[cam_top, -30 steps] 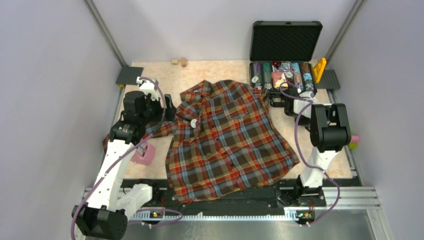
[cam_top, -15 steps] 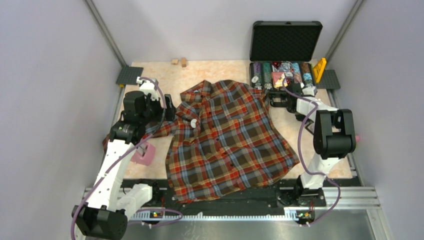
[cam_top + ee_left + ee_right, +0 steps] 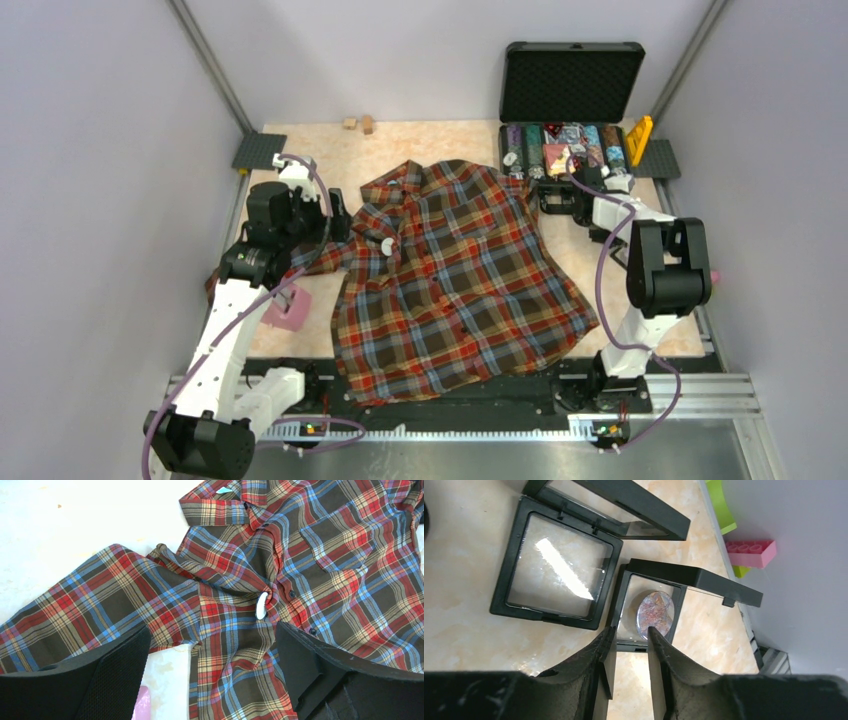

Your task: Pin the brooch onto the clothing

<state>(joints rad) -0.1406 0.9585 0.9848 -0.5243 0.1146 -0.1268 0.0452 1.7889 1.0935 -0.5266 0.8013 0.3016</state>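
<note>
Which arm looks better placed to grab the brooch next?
The right. Its gripper hangs just over the brooch, which lies in an open black box, fingers slightly apart. The left gripper hangs wide open over the shirt, far from that box.

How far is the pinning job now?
Done: the shirt lies spread out. In hand: the right gripper, jaws slightly apart and empty, hovers at the open box with the brooch inside. Left: lift the brooch, carry it and pin it; the left gripper hangs open over the shirt.
</note>
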